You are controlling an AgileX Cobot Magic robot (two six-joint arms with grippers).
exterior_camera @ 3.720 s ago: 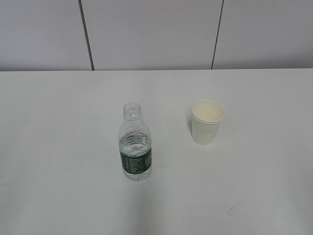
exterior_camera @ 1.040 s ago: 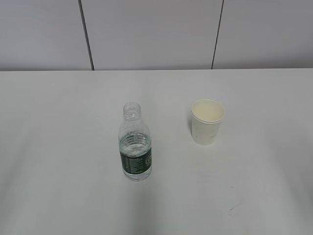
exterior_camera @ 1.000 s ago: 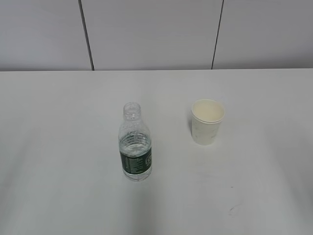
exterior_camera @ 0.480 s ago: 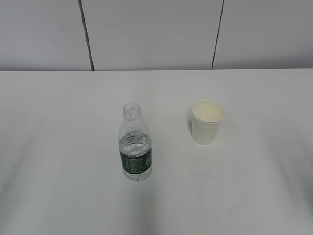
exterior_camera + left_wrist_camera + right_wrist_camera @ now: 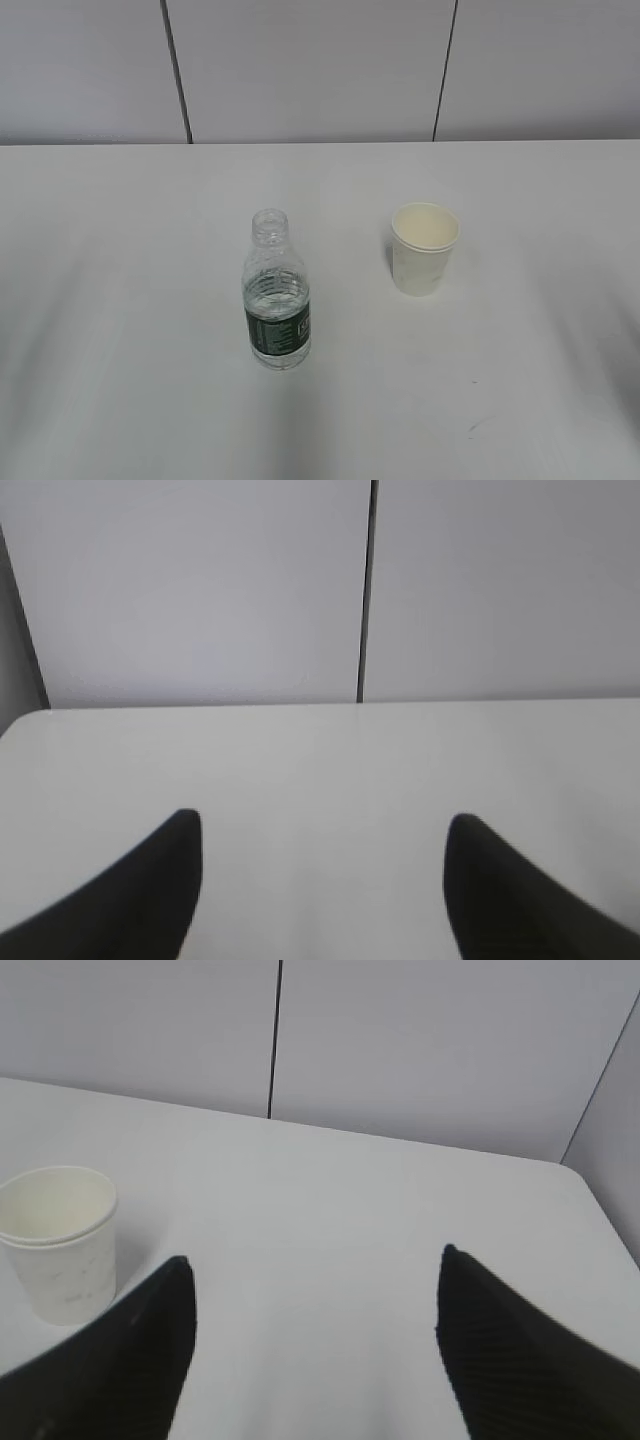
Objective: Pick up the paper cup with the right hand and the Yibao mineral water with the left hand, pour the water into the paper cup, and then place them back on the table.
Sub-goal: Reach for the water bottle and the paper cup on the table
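The Yibao mineral water bottle [image 5: 276, 295] stands upright and capless on the white table [image 5: 120, 250], left of centre, with a dark green label. The cream paper cup [image 5: 424, 248] stands upright to its right; it also shows at the left of the right wrist view [image 5: 62, 1240]. Neither arm shows in the exterior view. My left gripper [image 5: 320, 825] is open and empty over bare table; the bottle is out of its view. My right gripper [image 5: 315, 1265] is open and empty, with the cup off to the left of its left finger [image 5: 140, 1350].
A grey panelled wall [image 5: 320, 70] with dark vertical seams runs behind the table's far edge. A small scuff mark [image 5: 478, 425] lies on the table near the front right. The table's right corner shows in the right wrist view [image 5: 575, 1175].
The bottle and cup have not moved. Soft shadows have spread onto the table at the left and right edges of the exterior view.
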